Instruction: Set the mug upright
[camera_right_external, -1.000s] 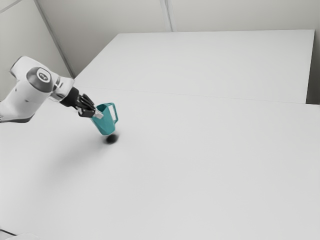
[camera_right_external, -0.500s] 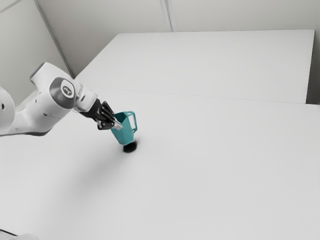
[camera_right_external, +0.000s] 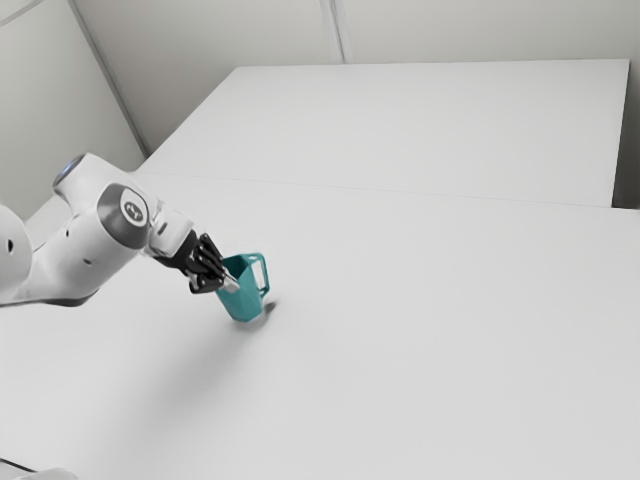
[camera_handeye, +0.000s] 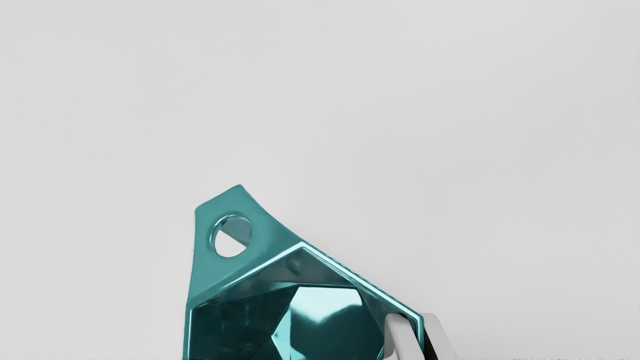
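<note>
Logo (camera_right_external: 133, 211) on the arm (camera_right_external: 85, 240) is unreadable tbh. 1 mug (camera_right_external: 244, 304), tilted, w/ 1 pincer (camera_right_external: 232, 284) pinching its side.

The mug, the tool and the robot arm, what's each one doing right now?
Mug: held, opening facing up, leaning a little.
Tool: shut on the mug's wall, one finger inside, one outside.
Robot arm: bent, reaching out over the table.

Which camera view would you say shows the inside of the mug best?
The wrist view: it looks into the mug, right down to its bottom. The exterior view shows a small, dark patch of the inside.
</note>
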